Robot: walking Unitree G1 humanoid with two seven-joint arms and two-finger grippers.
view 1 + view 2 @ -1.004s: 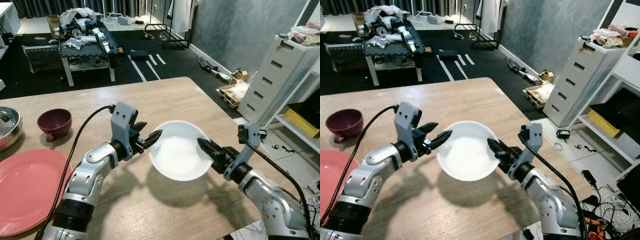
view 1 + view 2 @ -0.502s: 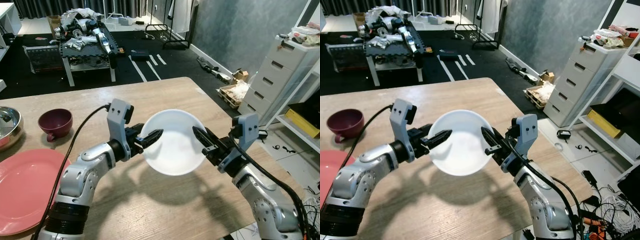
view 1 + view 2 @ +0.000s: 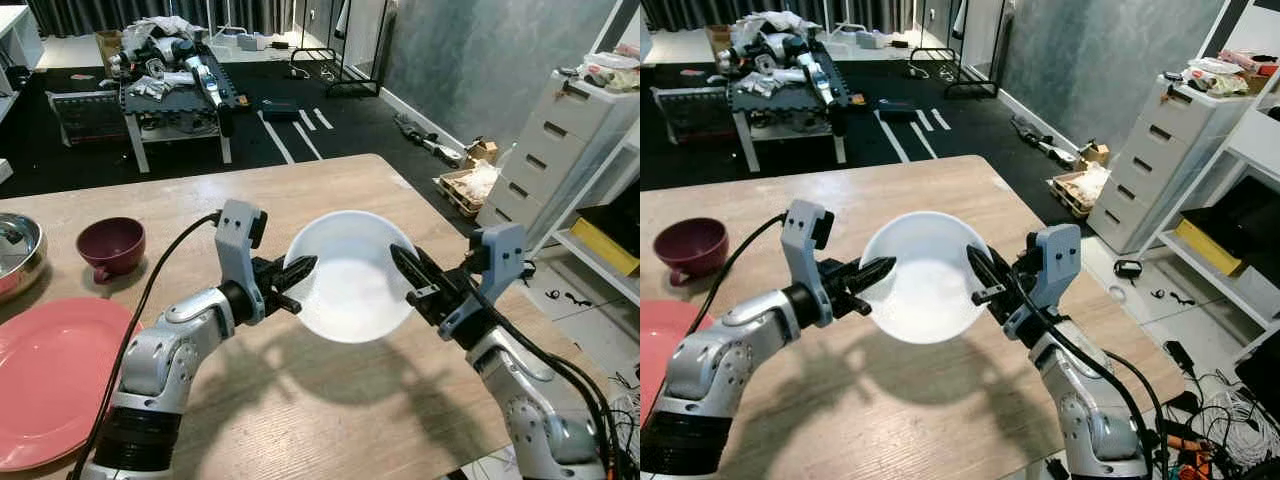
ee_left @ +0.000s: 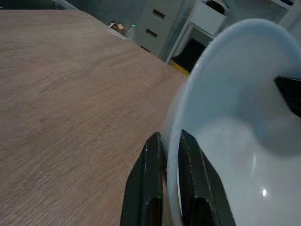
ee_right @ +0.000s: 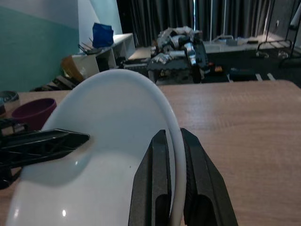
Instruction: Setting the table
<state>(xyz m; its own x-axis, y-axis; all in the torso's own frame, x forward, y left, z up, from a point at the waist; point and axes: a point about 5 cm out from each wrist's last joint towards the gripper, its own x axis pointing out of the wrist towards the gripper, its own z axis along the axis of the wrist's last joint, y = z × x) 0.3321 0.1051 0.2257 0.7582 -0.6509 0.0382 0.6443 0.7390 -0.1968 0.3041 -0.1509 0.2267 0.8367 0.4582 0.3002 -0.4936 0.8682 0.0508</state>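
A white bowl [image 3: 348, 275] hangs above the wooden table [image 3: 330, 185], held between both arms. My left gripper [image 3: 297, 272] is shut on its left rim, one finger inside and one outside, as the left wrist view shows [image 4: 168, 174]. On the opposite rim my right gripper [image 3: 408, 272] is shut the same way [image 5: 173, 174]. The bowl is tilted slightly, its hollow facing up and toward me. A pink plate [image 3: 45, 375] lies at the near left of the table, and a maroon cup [image 3: 108, 246] stands behind it.
A metal bowl [image 3: 12, 250] sits at the table's far left edge. Beyond the table stand a low cluttered bench [image 3: 170, 90] and, to the right, a white drawer unit [image 3: 560, 150]. The table's right edge [image 3: 470, 260] drops off beside my right arm.
Both grippers have raised the bowl a little higher above the table, keeping hold of its rims; since half a second ago it has shifted slightly right.
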